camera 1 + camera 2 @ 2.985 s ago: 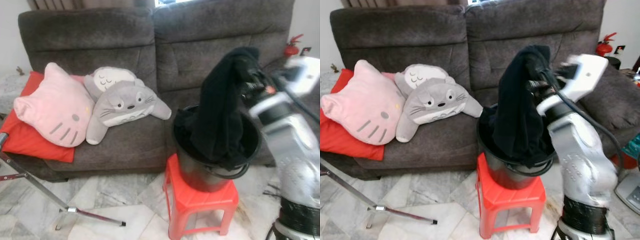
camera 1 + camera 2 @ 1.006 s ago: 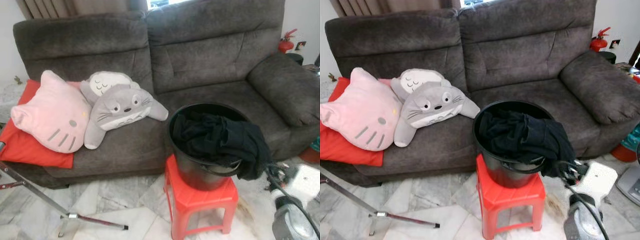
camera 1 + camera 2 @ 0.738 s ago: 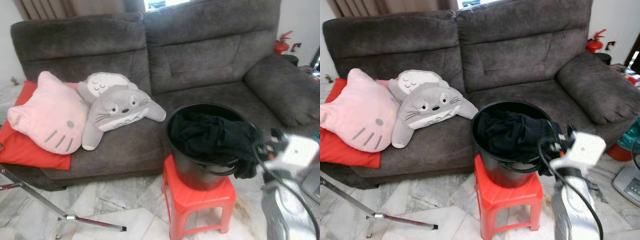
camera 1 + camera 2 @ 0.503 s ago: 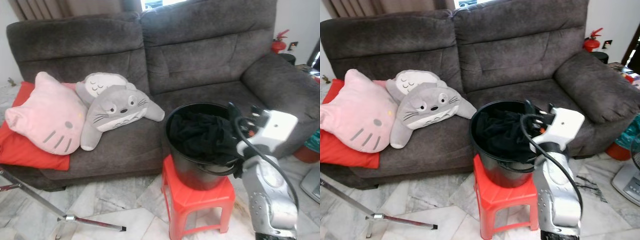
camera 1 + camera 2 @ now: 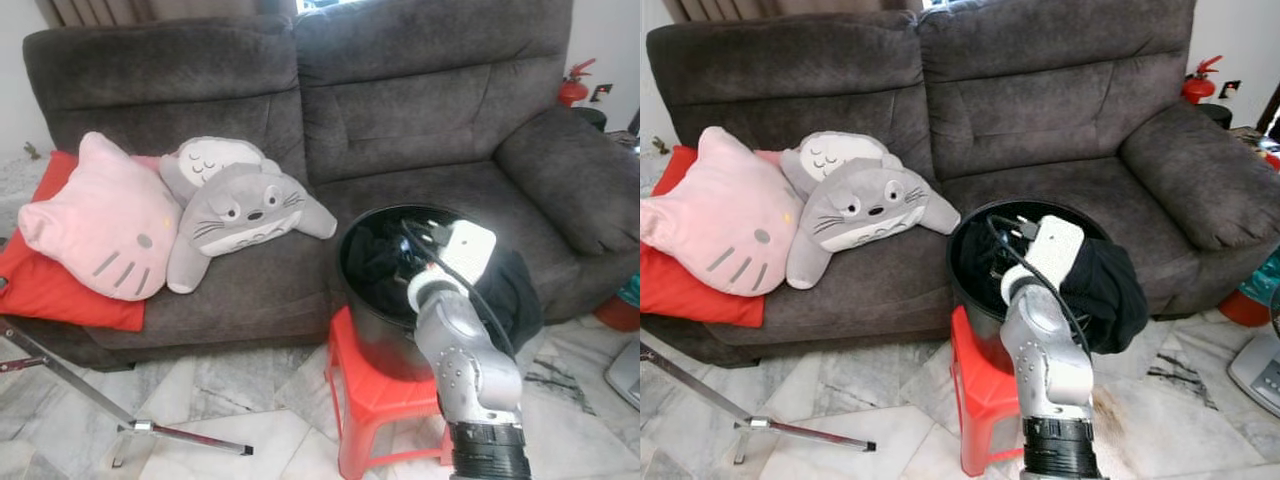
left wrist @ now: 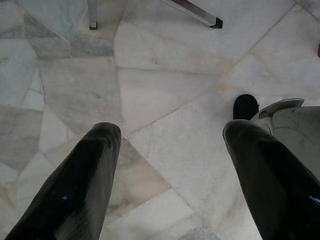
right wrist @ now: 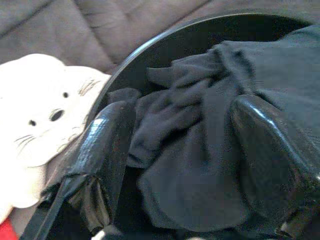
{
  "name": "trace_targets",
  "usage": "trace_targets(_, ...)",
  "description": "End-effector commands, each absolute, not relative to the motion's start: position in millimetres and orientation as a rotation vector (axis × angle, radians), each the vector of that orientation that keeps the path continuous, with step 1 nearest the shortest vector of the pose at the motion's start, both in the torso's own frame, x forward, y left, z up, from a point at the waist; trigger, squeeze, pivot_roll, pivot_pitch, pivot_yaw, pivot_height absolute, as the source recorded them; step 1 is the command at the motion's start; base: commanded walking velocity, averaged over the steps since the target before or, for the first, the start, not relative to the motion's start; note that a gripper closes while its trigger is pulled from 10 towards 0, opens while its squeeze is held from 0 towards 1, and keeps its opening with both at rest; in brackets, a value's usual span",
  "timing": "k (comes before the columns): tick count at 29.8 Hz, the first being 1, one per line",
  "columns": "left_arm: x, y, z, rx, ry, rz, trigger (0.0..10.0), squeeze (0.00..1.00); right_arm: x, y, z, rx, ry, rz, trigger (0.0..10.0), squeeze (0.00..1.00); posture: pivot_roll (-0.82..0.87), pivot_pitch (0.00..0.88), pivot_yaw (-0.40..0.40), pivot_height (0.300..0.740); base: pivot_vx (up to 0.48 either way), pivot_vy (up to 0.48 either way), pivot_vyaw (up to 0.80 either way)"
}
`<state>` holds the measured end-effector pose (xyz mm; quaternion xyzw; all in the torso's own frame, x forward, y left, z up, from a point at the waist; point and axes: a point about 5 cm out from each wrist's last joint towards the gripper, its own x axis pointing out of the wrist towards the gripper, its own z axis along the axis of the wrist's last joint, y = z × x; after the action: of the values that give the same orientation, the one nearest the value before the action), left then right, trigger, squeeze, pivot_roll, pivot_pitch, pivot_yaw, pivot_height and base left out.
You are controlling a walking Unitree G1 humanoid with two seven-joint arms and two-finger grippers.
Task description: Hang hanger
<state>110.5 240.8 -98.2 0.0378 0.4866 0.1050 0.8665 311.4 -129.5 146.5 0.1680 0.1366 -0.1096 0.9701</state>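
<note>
My right gripper over the black round plastic bucket (image 5: 372, 330), reaching into the dark crumpled clothes (image 7: 200, 150).

My left gripper (image 6: 170, 165) hangs over the pale marble floor (image 6: 165, 90), fingers spread, holding nothing. The bucket stands on a red plastic stool (image 5: 375, 405) before the dark grey fabric sofa (image 5: 420, 110). My right gripper (image 7: 182, 150) points down into it, fingers spread over the cloth. I cannot make out a hanger or its direction.
</note>
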Motion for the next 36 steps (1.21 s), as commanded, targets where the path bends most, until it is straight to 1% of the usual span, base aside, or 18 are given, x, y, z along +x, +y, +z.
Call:
trace_targets(1, 107, 245, -99, 0.09, 1.036, 0.235, 10.0, 0.0, 309, -127, 155, 0.329, 0.268, -0.242, 10.0, 0.0, -0.2, 0.0, 0.091, 0.74, 0.0, 0.0, 0.0)
trace_targets(3, 107, 245, -99, 0.09, 1.035, 0.238, 10.0, 0.0, 304, -126, 160, 0.277, 0.271, -0.246, 10.0, 0.0, -0.2, 0.0, 0.089, 0.74, 0.0, 0.0, 0.0)
trace_targets(8, 107, 245, -99, 0.094, 1.038, 0.243, 10.0, 0.0, 302, -124, 166, 0.246, 0.255, -0.217, 10.0, 0.0, -0.21, 0.0, 0.089, 0.74, 0.0, 0.0, 0.0)
trace_targets(11, 107, 244, -99, 0.089, 1.037, 0.245, 10.0, 0.0, 296, -125, 172, 0.189, 0.242, -0.191, 10.0, 0.0, -0.21, 0.0, 0.087, 0.74, 0.0, 0.0, 0.0)
trace_targets(17, 107, 243, -99, 0.083, 1.036, 0.242, 10.0, 0.0, 286, -128, 167, 0.171, 0.282, -0.198, 10.0, 0.0, -0.22, 0.0, 0.086, 0.74, 0.0, 0.0, 0.0)
trace_targets(20, 108, 243, -99, 0.084, 1.035, 0.241, 10.0, 0.0, 283, -134, 161, 0.169, 0.315, -0.223, 10.0, 0.0, -0.22, 0.0, 0.086, 0.74, 0.0, 0.0, 0.0)
trace_targets(23, 108, 243, -99, 0.084, 1.035, 0.24, 10.0, 0.0, 282, -146, 156, 0.181, 0.337, -0.305, 10.0, 0.0, -0.22, 0.0, 0.086, 0.74, 0.0, 0.0, 0.0)
trace_targets(26, 107, 243, -99, 0.086, 1.035, 0.24, 10.0, 0.0, 282, -152, 155, 0.178, 0.335, -0.34, 10.0, 0.0, -0.22, 0.0, 0.088, 0.74, 0.0, 0.0, 0.0)
trace_targets(36, 107, 243, -99, 0.087, 1.038, 0.235, 10.0, 0.0, 285, -161, 152, 0.189, 0.338, -0.377, 10.0, 0.0, -0.21, 0.0, 0.09, 0.74, 0.0, 0.0, 0.0)
